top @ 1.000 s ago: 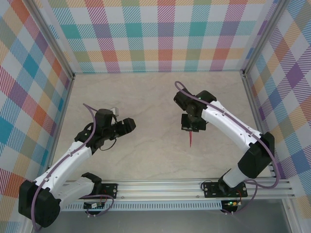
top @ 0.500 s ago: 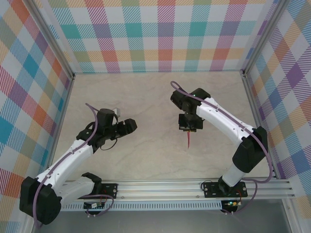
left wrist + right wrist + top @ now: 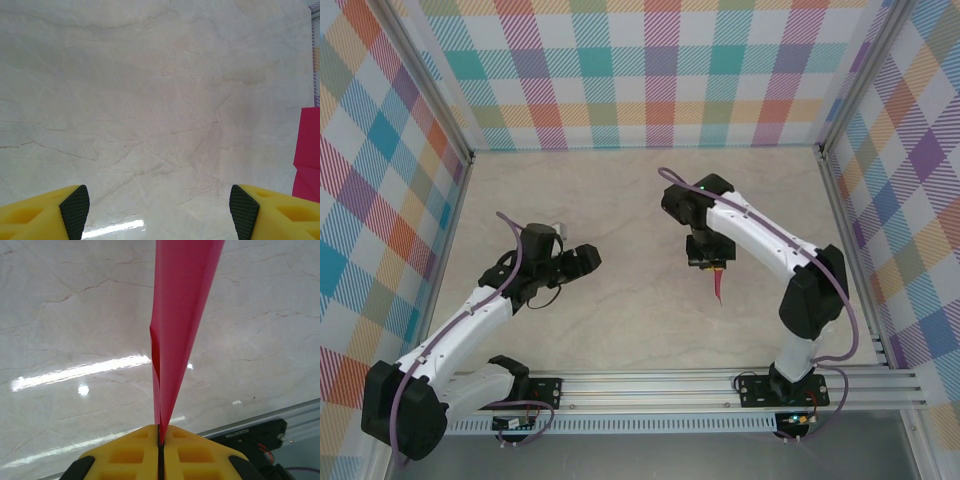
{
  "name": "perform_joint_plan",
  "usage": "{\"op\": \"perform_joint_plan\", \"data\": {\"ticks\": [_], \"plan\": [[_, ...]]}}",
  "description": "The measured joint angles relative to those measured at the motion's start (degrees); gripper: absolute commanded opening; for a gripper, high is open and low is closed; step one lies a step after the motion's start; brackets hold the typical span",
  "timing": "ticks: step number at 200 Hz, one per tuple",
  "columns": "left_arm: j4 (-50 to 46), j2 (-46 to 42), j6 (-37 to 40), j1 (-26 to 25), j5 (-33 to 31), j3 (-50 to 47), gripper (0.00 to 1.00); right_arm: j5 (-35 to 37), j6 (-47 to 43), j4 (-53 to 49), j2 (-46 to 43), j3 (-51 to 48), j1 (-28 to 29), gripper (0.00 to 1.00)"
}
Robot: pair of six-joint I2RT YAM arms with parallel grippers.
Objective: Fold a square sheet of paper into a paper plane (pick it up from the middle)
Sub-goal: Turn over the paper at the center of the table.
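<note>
Gloss on the counter

Pale marbled stone shows light streaks, boxed in by plaid walls. The right tool is pinched tight on the pink paper plane, right of centre. The left tool gapes wide, holding nothing.

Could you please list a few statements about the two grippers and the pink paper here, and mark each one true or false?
1. The right gripper is shut on the narrow, folded magenta-pink paper plane. True.
2. The left gripper pinches one tip of the paper. False: its jaws stand open and hold nothing, and the paper sits off to its side.
3. The paper lies as an unfolded flat square on the beige marble-patterned table. False: it is folded into a slim pointed shape, clamped at one end between the right gripper's yellow fingers.
4. The walls around the table carry a multicoloured plaid pattern. True.
</note>
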Motion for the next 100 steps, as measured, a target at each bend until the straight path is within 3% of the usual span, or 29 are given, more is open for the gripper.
{"op": "perform_joint_plan", "data": {"ticks": [36,83,100], "plan": [[-0.2,-0.5,-0.4,0.4,-2.6,-0.8,0.76,1.5,0.2,-2.5,9.8,4.0,2.4,0.08],[-1.9,-4.8,-1.1,0.5,-7.0,-2.1,0.77,-1.6,-0.3,-0.9,23.1,12.2,6.8,0.09],[-2.8,-6.0,-1.1,0.5,-8.0,-2.1,0.77,-3.9,-0.5,0.5,28.1,16.4,8.5,0.14]]}}
